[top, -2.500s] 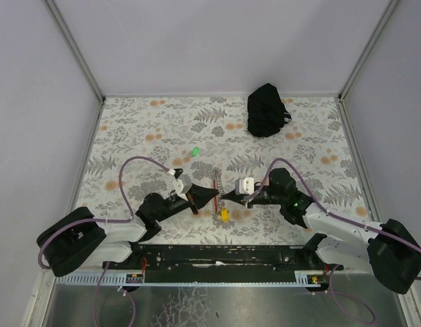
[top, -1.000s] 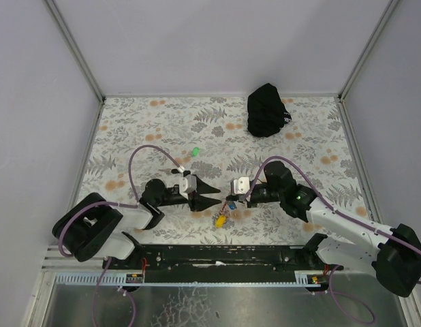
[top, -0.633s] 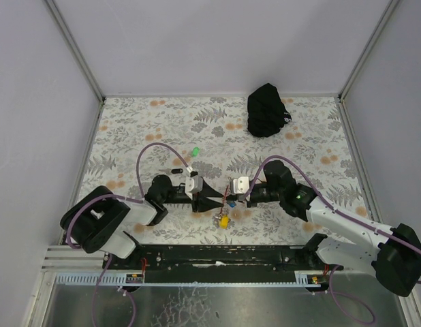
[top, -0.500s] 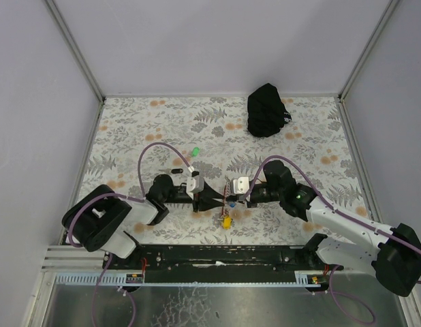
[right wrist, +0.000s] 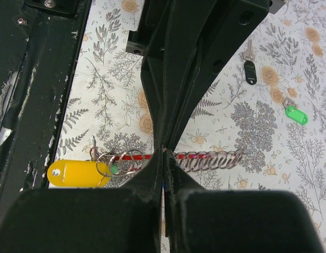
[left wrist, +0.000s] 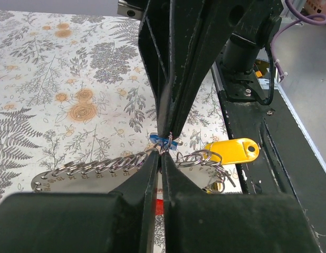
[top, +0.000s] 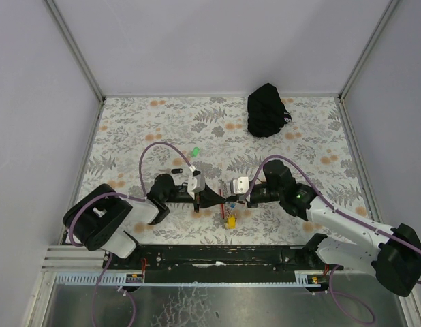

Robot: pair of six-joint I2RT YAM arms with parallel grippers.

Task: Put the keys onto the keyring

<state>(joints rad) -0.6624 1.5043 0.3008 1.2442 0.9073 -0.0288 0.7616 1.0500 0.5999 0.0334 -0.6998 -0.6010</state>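
Note:
My two grippers meet tip to tip near the table's front middle. The left gripper (top: 220, 199) (left wrist: 162, 156) is shut on a silvery ring of the keyring (top: 230, 216), whose chain (left wrist: 99, 167) (right wrist: 210, 158), red strap (right wrist: 136, 156) and yellow tag (left wrist: 230, 151) (right wrist: 76, 173) hang below the tips. The right gripper (top: 229, 198) (right wrist: 163, 151) is shut on the blue key (left wrist: 164, 140), held right against the left gripper's tips. The green key (top: 195, 151) (right wrist: 296, 115) lies on the cloth behind the left arm, apart from both grippers.
A small black oblong piece (top: 175, 170) (right wrist: 249, 71) lies on the flowered cloth near the green key. A black bag (top: 267, 109) sits at the back right. The black base rail (top: 217, 255) runs along the front edge just below the grippers.
The left gripper has opened and shut again on the keyring at the right gripper's tips. The yellow tag has shifted slightly right. The right arm has barely moved.

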